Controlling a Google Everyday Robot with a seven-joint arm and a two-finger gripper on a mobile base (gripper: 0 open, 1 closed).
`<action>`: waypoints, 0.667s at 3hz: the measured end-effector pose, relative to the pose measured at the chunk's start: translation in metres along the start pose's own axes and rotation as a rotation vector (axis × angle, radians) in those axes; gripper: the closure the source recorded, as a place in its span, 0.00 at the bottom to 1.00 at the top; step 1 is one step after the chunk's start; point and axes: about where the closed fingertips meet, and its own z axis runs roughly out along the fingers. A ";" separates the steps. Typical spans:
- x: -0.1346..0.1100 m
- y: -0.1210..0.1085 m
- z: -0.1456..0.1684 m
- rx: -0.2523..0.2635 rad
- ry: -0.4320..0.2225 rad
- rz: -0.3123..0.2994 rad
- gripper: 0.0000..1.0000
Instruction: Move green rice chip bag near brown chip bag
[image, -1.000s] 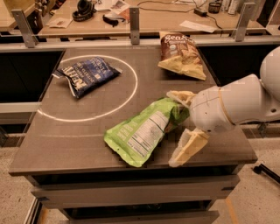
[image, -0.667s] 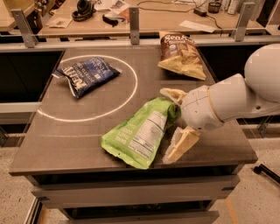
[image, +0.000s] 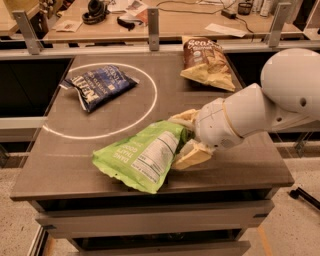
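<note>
The claw (image: 176, 142) was closing on one end of the green rice chip bag (image: 137, 161), probably light, soft and slippery, lying near the front of the surface (image: 240, 167), well apart from the brown chip bag (image: 206, 62).

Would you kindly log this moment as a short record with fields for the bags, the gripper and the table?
green rice chip bag: front middle of the table, nutrition panel up, right end in the gripper
brown chip bag: back right of the table, apart from the green bag
dark blue bag: back left, mostly inside the white circle
gripper: at the green bag's right end, closing on it
task state: green bag not yet near the brown one
</note>
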 end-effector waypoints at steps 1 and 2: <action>-0.006 0.011 0.002 -0.033 0.012 0.009 0.64; -0.005 0.017 0.003 -0.028 -0.012 0.065 0.87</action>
